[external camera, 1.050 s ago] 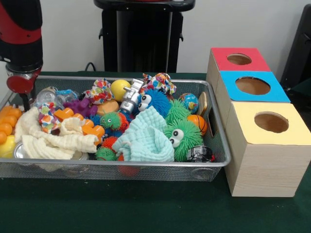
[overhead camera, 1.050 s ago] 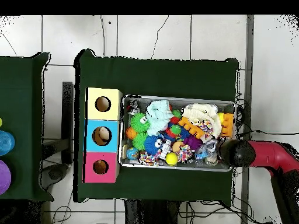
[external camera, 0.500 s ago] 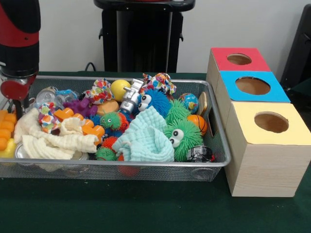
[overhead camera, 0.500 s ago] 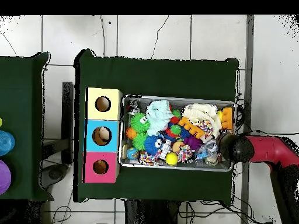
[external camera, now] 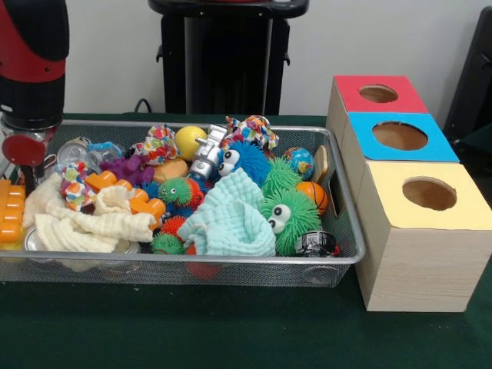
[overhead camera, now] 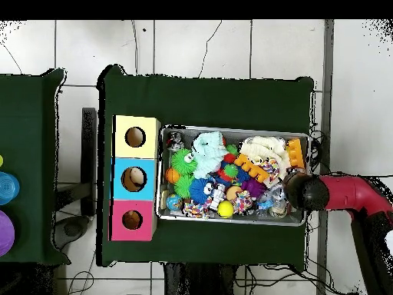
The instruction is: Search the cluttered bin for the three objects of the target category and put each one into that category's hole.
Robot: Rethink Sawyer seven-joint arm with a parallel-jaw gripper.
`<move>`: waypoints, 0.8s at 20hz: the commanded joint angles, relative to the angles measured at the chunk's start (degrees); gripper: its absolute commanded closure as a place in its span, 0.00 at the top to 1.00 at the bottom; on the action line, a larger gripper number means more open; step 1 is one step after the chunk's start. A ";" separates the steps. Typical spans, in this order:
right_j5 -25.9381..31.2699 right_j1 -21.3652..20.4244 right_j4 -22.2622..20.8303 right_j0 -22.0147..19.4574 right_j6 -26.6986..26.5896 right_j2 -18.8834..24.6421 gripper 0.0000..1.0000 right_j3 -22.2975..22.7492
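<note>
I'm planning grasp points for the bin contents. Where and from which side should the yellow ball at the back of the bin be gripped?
Take the yellow ball across its widest part, coming straight down from above. Its top is exposed, while the patterned fabric toy and the silver robot toy crowd its sides, so fingers fit best front to back.

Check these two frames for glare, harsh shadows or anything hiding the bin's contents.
Front view: even, soft light, no glare on the mesh bin or the wooden boxes; toys read clearly, and the arm covers the bin's left end. Overhead view: flat light, no hard shadows; the arm's end hides the toys beneath it, and the hand itself cannot be made out.
</note>
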 commanded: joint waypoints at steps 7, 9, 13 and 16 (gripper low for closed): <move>1.69 1.68 -4.66 2.95 4.50 -7.65 1.00 -5.91; 2.22 1.73 -3.94 3.37 4.78 -8.36 1.00 -5.83; 3.24 1.84 -3.20 4.01 4.88 -9.76 1.00 -5.54; 3.13 2.15 -2.91 3.90 3.66 -10.04 1.00 -5.38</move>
